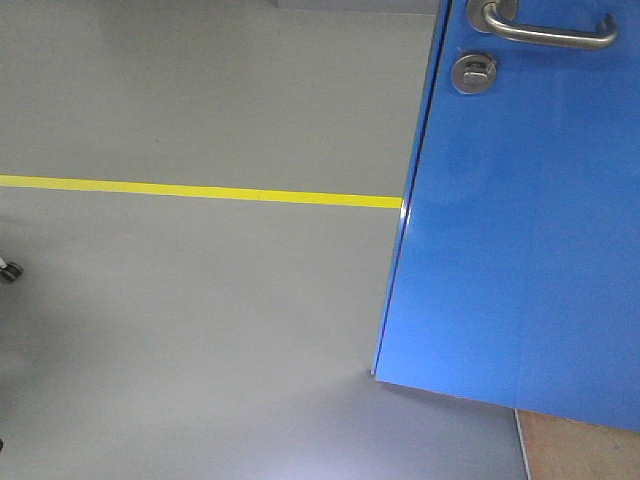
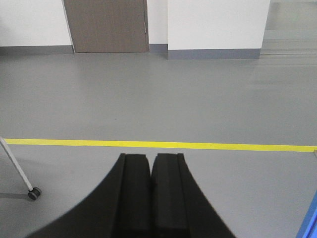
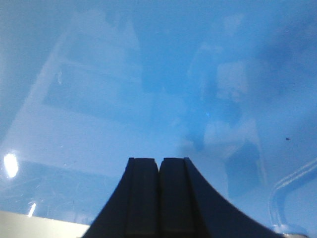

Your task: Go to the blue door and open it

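- Right gripper (image 3: 159,163): fingers pressed together, empty, facing the blue door (image 1: 530,230).
- Left gripper (image 2: 150,161): likewise closed, empty.
- You see the door ajar at the floor's right edge; widen it further.

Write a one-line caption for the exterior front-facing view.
Blue door standing ajar, its silver lever handle above a thumb-turn lock; yellow floor line beyond.
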`<state>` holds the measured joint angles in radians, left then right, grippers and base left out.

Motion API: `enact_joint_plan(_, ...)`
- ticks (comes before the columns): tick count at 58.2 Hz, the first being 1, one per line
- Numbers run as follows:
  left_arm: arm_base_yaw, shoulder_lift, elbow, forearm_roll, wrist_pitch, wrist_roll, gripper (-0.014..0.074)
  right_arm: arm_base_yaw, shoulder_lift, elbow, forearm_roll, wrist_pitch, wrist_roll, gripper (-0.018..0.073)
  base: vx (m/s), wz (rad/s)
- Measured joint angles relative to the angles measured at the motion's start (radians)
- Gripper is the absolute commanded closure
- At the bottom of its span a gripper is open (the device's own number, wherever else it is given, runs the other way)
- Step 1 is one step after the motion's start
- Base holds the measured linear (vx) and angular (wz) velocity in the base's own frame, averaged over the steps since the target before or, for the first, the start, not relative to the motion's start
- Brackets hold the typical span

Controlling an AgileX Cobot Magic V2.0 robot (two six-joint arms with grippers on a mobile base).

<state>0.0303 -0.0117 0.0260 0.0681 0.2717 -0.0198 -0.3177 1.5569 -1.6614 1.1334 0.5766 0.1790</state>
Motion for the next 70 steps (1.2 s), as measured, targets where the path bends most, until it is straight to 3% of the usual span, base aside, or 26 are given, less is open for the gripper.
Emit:
enact_joint_plan(7, 0.000, 0.000, 0.000, 0.000, 0.000, 0.000, 0.0524, 0.000, 0.000, 0.000, -0.005, 0.000, 0.000, 0.0548, 0.00, 0.00)
enact_joint_plan(12, 0.000, 0.000, 0.000, 0.000, 0.000, 0.000, 0.0524, 0.000, -0.002, 0.000, -0.075, -0.001, -0.006, 0.0548, 0.00, 0.00)
enact_joint_plan(17, 0.000, 0.000, 0.000, 0.000, 0.000, 0.000, 0.0524, 0.000, -0.021, 0.001, -0.223, 0.019, -0.020, 0.0548, 0.00, 0.00)
enact_joint_plan(24, 0.000, 0.000, 0.000, 0.000, 0.000, 0.000, 0.0524, 0.018, -0.086, 0.004, -0.508, 0.122, -0.060, 0.0548, 0.00, 0.00)
enact_joint_plan(32, 0.000, 0.000, 0.000, 0.000, 0.000, 0.000, 0.0524, 0.085, -0.238, 0.076, -0.778, 0.196, -0.126, 0.0548, 0.00, 0.00)
enact_joint_plan(42, 0.000, 0.000, 0.000, 0.000, 0.000, 0.000, 0.0524, 0.218, -0.473, 0.351, -1.061, 0.000, -0.184, 0.0548, 0.00, 0.00)
enact_joint_plan(48, 0.000, 0.000, 0.000, 0.000, 0.000, 0.000, 0.0524, 0.310, -0.618, 0.547, -1.258, -0.182, -0.179, 0.0548, 0.00, 0.00)
enact_joint_plan(53, 0.000, 0.000, 0.000, 0.000, 0.000, 0.000, 0.0524, 0.357, -0.727, 0.702, -1.368, -0.320, -0.133, 0.0548, 0.00, 0.00)
enact_joint_plan(62, 0.000, 0.000, 0.000, 0.000, 0.000, 0.000, 0.0524, 0.371, -0.913, 0.954, -1.430, -0.450, -0.017, 0.0548, 0.00, 0.00)
enact_joint_plan(70, 0.000, 0.000, 0.000, 0.000, 0.000, 0.000, 0.0524, 0.349, -1.058, 1.184, -1.438, -0.473, 0.003, 0.0548, 0.00, 0.00)
